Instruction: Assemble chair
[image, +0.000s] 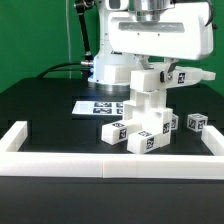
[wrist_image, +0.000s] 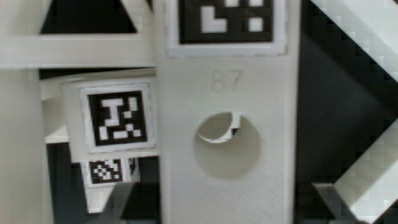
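End effector (image: 148, 68) pinches the chair piece (image: 146, 95), long axis roughly level, directly beneath it, other chair parts (image: 150, 138) joined below it mid-worktop (image: 50, 117); seating probably goes straight down.

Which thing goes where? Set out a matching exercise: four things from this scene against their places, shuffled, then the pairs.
1 marker board
2 border rail
3 long chair piece
4 lone block

A lying level, in the gripper
B flat on the black table
C along the front, nearest the camera
D far on the exterior view's right

Pairs: 1-B; 2-C; 3-A; 4-D
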